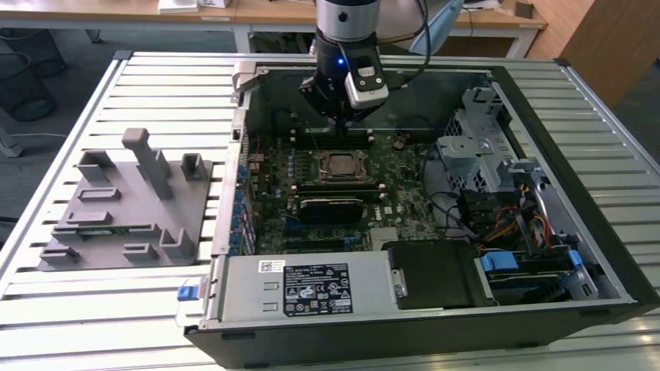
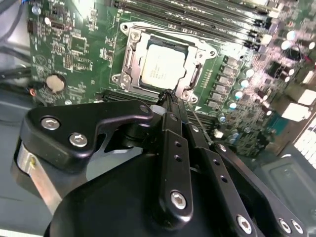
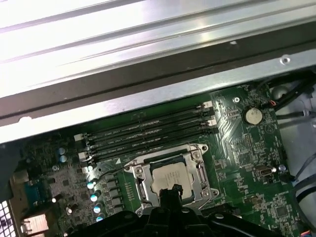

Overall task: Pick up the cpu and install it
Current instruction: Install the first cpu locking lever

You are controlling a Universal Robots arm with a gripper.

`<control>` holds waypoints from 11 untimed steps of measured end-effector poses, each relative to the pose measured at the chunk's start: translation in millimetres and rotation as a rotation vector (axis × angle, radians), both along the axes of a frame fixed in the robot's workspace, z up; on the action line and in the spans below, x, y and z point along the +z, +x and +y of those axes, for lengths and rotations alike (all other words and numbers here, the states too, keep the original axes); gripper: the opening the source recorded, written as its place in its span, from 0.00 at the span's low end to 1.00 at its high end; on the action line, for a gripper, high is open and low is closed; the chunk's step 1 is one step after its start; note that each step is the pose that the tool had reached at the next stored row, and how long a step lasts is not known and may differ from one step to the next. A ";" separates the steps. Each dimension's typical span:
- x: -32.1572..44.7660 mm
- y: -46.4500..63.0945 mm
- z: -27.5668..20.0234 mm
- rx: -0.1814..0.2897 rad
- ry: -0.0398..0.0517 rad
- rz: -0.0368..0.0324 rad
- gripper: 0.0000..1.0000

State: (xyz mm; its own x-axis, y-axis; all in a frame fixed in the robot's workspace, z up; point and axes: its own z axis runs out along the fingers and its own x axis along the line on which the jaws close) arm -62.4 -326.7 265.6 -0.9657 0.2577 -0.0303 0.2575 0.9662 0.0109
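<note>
cpu (image 2: pixel 160 69) lies flat in the socket (image 2: pixel 127 59), mid board (image 2: pixel 74 44), inside the case (image 1: pixel 577 255) on the bench (image 1: pixel 154 85); looks seated, retention frame around it. My gripper (image 2: pixel 170 95) hangs just above the socket, clenched on nothing, clear of the chip so it stays put.

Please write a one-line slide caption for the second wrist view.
Gripper tip close to the cpu, which lies in the motherboard socket.
</note>
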 end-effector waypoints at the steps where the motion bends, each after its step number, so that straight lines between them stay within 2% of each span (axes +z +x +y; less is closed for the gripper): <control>1: -0.1 -0.1 0.0 0.013 -0.0004 0.0008 0.11; 11: -1.0 -0.5 0.0 0.153 -0.0022 0.0043 0.11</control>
State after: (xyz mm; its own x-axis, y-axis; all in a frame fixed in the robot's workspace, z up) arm -62.9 -326.7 264.6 -0.9938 0.1076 -0.0265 0.1075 0.9942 0.0080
